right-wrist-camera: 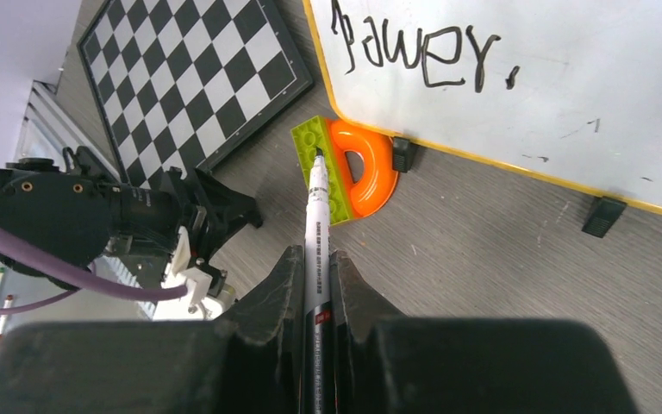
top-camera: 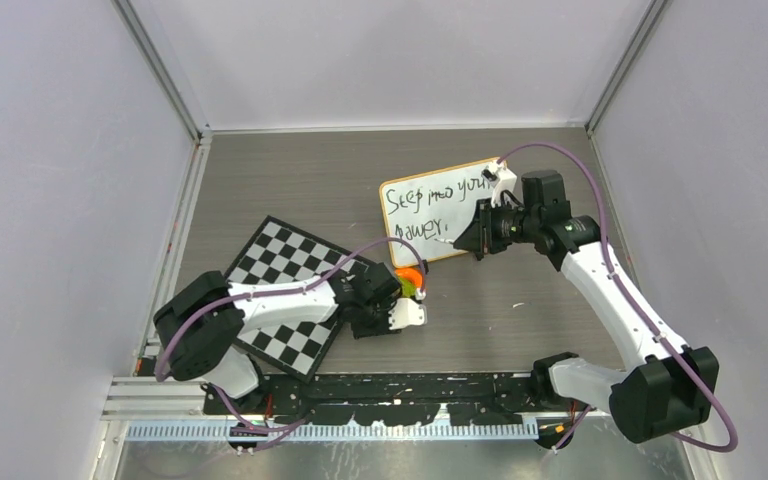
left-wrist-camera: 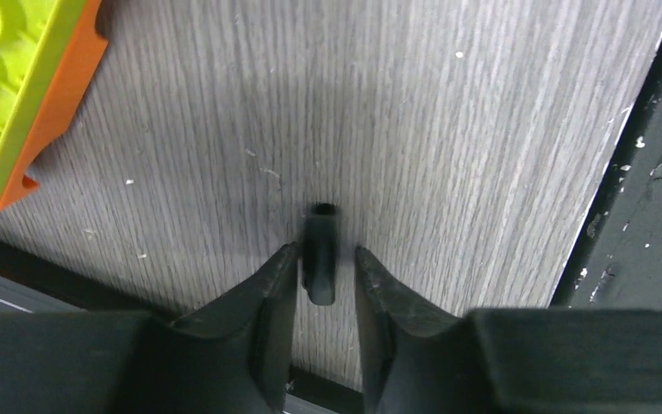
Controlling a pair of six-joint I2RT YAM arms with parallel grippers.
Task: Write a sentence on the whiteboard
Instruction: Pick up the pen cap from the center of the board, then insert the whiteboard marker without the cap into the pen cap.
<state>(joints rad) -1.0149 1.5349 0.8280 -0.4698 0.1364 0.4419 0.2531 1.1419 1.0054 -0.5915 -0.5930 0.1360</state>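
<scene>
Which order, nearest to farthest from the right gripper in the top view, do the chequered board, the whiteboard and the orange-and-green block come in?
Measured from the right gripper, shut on the marker:
1. Whiteboard: nearest, the gripper overlaps its near right part.
2. Orange-and-green block: next, just off the whiteboard's near-left corner.
3. Chequered board: farthest, on the left.

Glossy whiteboard (right-wrist-camera: pixel 569 78), matt wood-grain table (left-wrist-camera: pixel 448 129)
</scene>
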